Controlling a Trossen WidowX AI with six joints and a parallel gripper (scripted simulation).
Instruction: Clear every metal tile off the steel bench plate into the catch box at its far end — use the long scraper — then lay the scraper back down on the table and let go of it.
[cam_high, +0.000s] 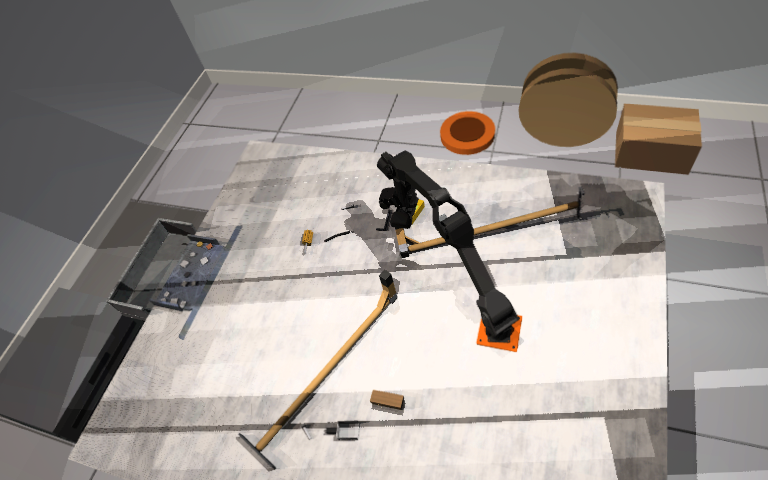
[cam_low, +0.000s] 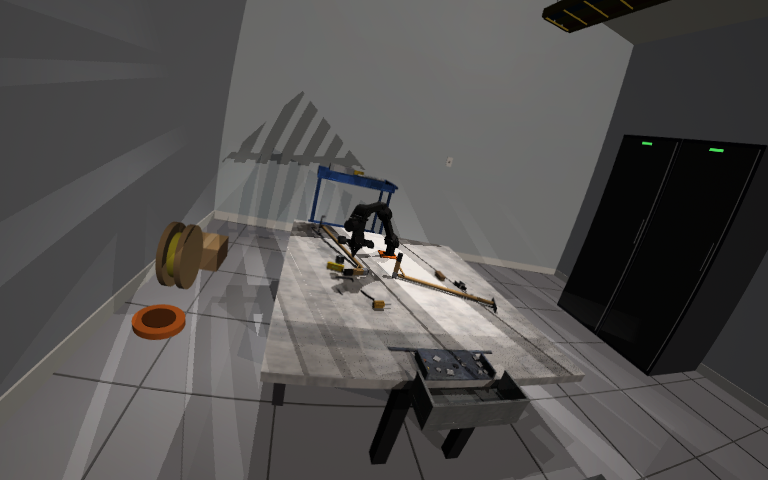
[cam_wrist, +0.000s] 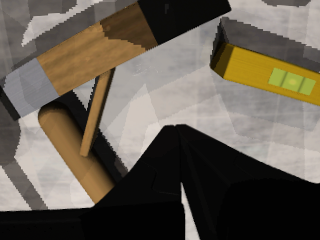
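Note:
My gripper (cam_low: 353, 253) (cam_wrist: 174, 135) is shut and empty above the table. Near its tips lies the grip end of a long wooden-handled tool (cam_high: 526, 219) (cam_wrist: 75, 150), a wooden block (cam_wrist: 82, 60) with grey and black ends; they look apart. Its thin blade is at the far end, right in the top view. A second long-handled tool (cam_high: 334, 362) (cam_low: 447, 288) has a wide blade and an upright grip. I cannot tell which is the long scraper. Several tiles (cam_high: 205, 260) (cam_low: 450, 371) lie on the bench plate (cam_high: 212, 272), beside the catch box (cam_high: 139, 261) (cam_low: 472, 416) at the table's edge.
A yellow level (cam_wrist: 250, 67) (cam_low: 335, 265) lies beside the grip block. An orange-yellow object (cam_high: 306, 236) (cam_low: 378, 304), a black curved piece (cam_high: 336, 236), a wooden block (cam_high: 387, 400) and a small metal-framed object (cam_high: 347, 430) lie on the table. A bluish strip (cam_high: 233, 240) borders the plate.

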